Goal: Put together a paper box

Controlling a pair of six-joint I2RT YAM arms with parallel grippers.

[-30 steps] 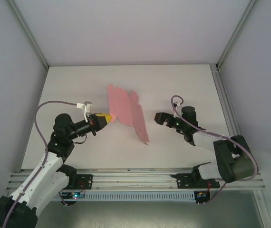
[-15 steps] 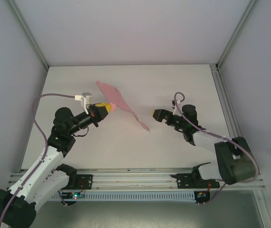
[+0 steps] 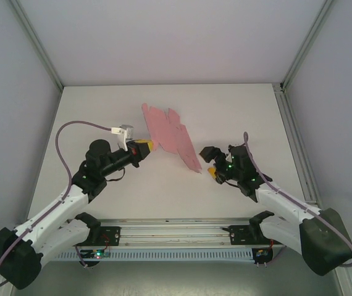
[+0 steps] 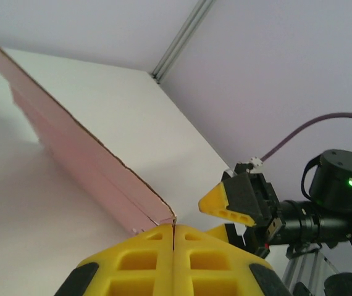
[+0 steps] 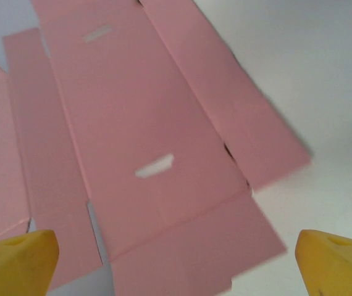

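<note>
- One paper box (image 3: 170, 134), not folded up: a flat pink die-cut sheet with flaps and creases, near the middle of the white table (image 3: 250, 111).
- Sheet is tilted up rather than lying flat; in the left wrist view it runs edge-on (image 4: 83, 154) away from the fingers and casts a shadow on the table.
- Two small slots cut in the main panel show in the right wrist view (image 5: 139, 123), one near the far end and one near the middle, with narrower flaps on both sides.
- Can't tell whether the sheet's low corner by the right arm touches the table.
- Left gripper (image 3: 144, 146) is clamped on the sheet's left edge; yellow fingertips (image 4: 145, 246) are pressed together with the card pinched in the seam between them.
- Right gripper (image 3: 209, 161) sits just beside the sheet's near right corner, jaws spread wide, holding nothing and not touching the card.
- Both yellow fingertips (image 5: 15, 259) of the right claw sit at the bottom corners of its wrist view, with the pink panel facing the camera between them.
- Purple cable (image 3: 80, 125) loops over the left arm; another runs along the right arm.
- Aluminium frame rail (image 3: 182, 227) crosses the near table edge by the arm bases.
</note>
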